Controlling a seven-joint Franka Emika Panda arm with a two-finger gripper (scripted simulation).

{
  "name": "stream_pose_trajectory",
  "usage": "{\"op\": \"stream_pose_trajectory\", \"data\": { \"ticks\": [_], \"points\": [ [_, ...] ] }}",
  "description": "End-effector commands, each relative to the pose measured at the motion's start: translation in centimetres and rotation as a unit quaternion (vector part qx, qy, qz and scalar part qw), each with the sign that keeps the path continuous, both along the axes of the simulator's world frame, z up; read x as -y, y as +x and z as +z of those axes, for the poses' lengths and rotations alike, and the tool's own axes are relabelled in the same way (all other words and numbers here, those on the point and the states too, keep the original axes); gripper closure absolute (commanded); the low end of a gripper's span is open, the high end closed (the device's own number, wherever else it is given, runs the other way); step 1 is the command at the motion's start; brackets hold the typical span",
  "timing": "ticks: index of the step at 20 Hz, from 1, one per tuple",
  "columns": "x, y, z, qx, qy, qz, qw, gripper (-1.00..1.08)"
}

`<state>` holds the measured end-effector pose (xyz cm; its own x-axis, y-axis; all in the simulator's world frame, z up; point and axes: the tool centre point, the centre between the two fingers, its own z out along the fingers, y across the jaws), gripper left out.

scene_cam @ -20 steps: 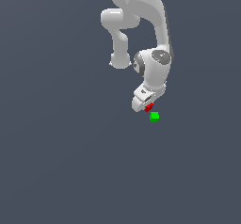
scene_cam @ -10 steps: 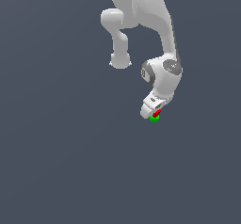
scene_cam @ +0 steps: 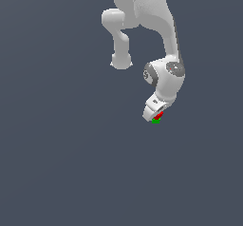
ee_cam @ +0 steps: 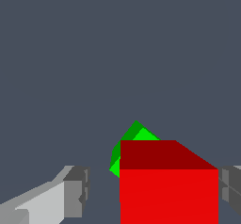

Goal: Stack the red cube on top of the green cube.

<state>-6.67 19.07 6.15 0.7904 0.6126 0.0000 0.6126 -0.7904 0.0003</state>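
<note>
Exterior view shows the gripper (scene_cam: 157, 116), open around the red cube (scene_cam: 159, 115), now moved right from beside the green cube (scene_cam: 155, 121) to directly over it, and release appears done.

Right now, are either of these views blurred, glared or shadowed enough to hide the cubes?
Exterior view: sharp, flat lighting, no glare, but the red cube and green cube are tiny specks under the gripper. Wrist view: crisp; red fills the foreground and hides most of the green.

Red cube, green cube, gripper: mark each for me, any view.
red cube (ee_cam: 168, 195), wrist view, on its bright front face.
green cube (ee_cam: 141, 134), wrist view, on its visible top corner.
gripper (scene_cam: 156, 114), exterior view, at its tip over the cubes.
</note>
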Motion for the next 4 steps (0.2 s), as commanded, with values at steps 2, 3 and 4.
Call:
{"op": "stream_pose_trajectory", "data": {
  "ticks": [2, 3, 4],
  "points": [
    [0.0, 0.01, 0.0, 0.0, 0.0, 0.0, 1.0, -0.92],
    [0.0, 0.01, 0.0, 0.0, 0.0, 0.0, 1.0, -0.92],
    [0.0, 0.01, 0.0, 0.0, 0.0, 0.0, 1.0, -0.92]
  ]
}}
